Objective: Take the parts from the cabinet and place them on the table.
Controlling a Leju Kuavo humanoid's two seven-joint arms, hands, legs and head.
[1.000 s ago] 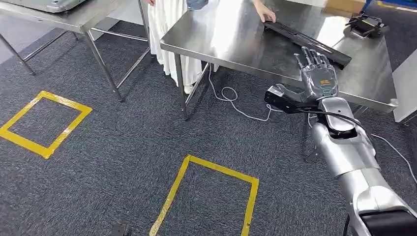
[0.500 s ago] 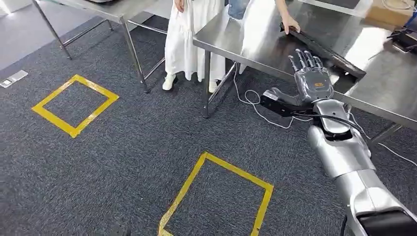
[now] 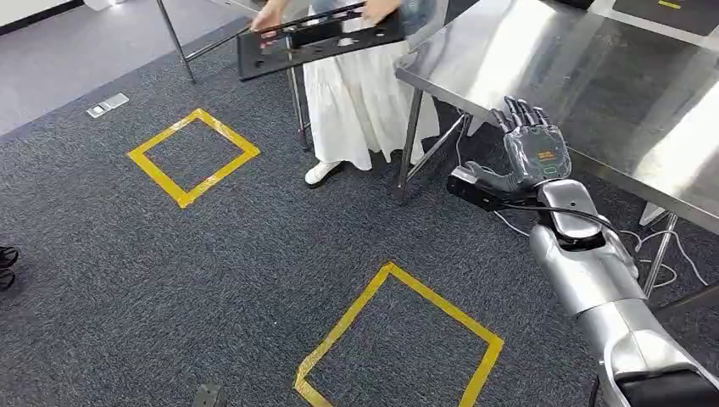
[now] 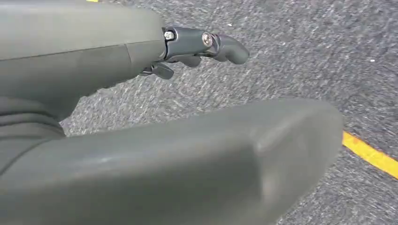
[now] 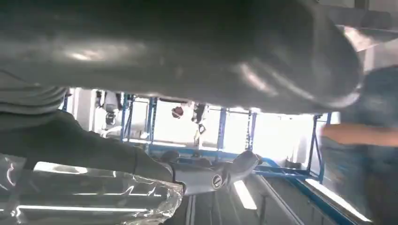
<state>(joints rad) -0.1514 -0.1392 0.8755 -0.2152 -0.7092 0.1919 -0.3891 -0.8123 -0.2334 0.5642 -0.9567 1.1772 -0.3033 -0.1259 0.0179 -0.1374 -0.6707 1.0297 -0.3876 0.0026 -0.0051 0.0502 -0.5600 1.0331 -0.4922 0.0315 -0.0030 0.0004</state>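
A person in a white skirt [image 3: 356, 97] holds a long flat black part [image 3: 318, 41] in both hands at the top of the head view, off the table. The steel table [image 3: 593, 85] stands at the upper right with the near part of its top bare. My right hand [image 3: 532, 153] is raised in front of the table's near edge, its fingers spread and holding nothing. In the right wrist view the right hand [image 5: 187, 56] also holds nothing. In the left wrist view my left hand [image 4: 94, 61] hangs over the grey carpet, its fingers [image 4: 206, 44] apart and holding nothing.
Two yellow tape squares mark the carpet, one at the left [image 3: 193, 155] and one near me [image 3: 398, 339]. A second table's leg [image 3: 174, 38] stands at the top left. A white cable [image 3: 653, 271] lies under the steel table. Dark shoes [image 3: 7, 263] show at the left edge.
The whole picture has shifted, so the camera has turned. The person has lifted the black part off the steel table and carried it away to the left. My right hand stays raised.
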